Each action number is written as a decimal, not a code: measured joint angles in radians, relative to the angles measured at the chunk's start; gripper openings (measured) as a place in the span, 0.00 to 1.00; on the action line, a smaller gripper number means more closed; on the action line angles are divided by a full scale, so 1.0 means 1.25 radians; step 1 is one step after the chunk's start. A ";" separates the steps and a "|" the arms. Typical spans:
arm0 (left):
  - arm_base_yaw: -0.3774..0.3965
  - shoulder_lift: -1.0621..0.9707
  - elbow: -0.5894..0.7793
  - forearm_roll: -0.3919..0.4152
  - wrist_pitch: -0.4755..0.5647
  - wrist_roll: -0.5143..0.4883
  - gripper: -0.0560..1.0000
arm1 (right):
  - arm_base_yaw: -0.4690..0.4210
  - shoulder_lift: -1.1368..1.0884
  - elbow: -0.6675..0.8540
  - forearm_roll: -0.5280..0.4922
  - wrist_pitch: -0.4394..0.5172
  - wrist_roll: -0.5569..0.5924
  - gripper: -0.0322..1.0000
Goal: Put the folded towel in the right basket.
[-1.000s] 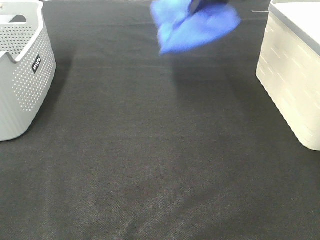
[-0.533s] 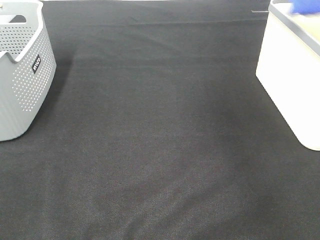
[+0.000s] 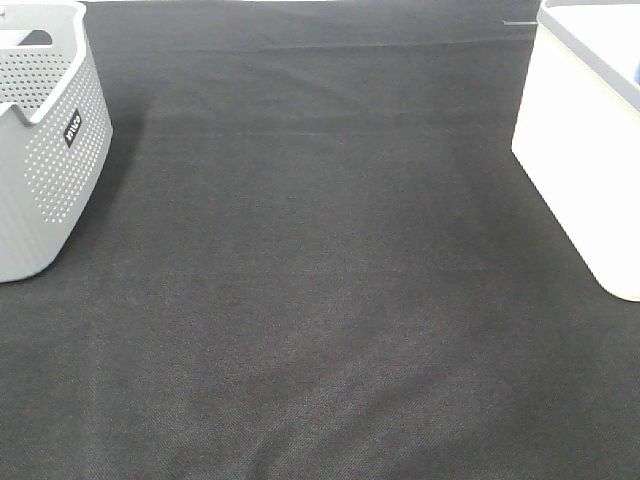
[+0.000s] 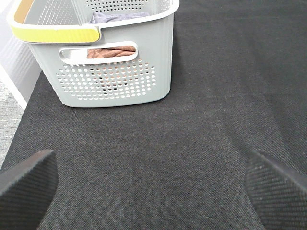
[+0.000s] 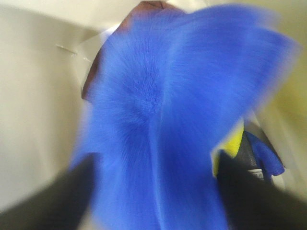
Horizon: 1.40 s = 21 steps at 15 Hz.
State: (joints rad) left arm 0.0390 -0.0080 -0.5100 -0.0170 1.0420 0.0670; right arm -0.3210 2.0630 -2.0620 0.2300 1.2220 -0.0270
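Since the job falls to the other arm, the left fingers (image 4: 26, 187) hang spread wide with nothing between them, high over the tabletop (image 4: 192, 120). I judge this arm is simply parked out of the way. A little ahead of those fingers stands the grey basket (image 4: 115, 81), with a brown cloth (image 4: 112, 49) showing through its handle slot.

Farther right, the white right basket (image 3: 580, 170) stands at the tabletop's far side. The folded towel (image 5: 158, 120), blue and smeared by motion, fills the space between the right fingers (image 5: 43, 201). The basket's pale inner walls surround it, and something yellow (image 5: 231, 143) lies beyond the fingers, deeper in. By my reading the towel is already within the basket's mouth, held low so it lands inside. Whether the right fingers clamp it or stand clear of it I cannot tell, because the blur hides the contact.
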 joint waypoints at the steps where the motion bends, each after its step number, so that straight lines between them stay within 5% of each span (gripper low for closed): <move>1: 0.000 0.000 0.000 0.000 0.000 0.000 0.99 | 0.004 0.000 0.000 0.000 0.000 -0.013 0.86; 2: 0.000 0.000 0.000 0.000 0.000 0.000 0.99 | 0.009 0.000 0.000 0.012 0.000 -0.015 0.94; 5: 0.000 0.000 0.000 0.000 0.000 0.000 0.99 | 0.069 0.000 -0.018 0.031 -0.001 -0.015 0.97; 9: 0.000 0.000 0.000 0.000 0.000 0.000 0.99 | 0.278 -0.012 -0.074 -0.075 0.000 0.015 0.97; 12: 0.000 0.000 0.000 0.000 0.000 0.000 0.99 | 0.306 -0.052 -0.034 -0.124 -0.001 0.051 0.97; 16: 0.000 0.000 0.000 0.000 0.000 0.000 0.99 | 0.305 -0.270 0.193 -0.140 -0.002 0.070 0.93; 19: 0.000 0.000 0.000 -0.001 0.000 0.000 0.99 | 0.305 -0.540 0.509 -0.122 -0.006 0.082 0.93; 20: 0.000 0.000 0.000 -0.001 0.000 0.000 0.99 | 0.305 -0.540 0.509 -0.122 -0.006 0.082 0.93; 21: 0.000 0.000 0.000 -0.002 0.000 0.000 0.99 | 0.305 -0.706 0.665 -0.121 -0.016 0.082 0.93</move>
State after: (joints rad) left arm 0.0390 -0.0080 -0.5100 -0.0190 1.0420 0.0670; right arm 0.0600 1.1810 -1.2310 0.0790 1.2020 0.0750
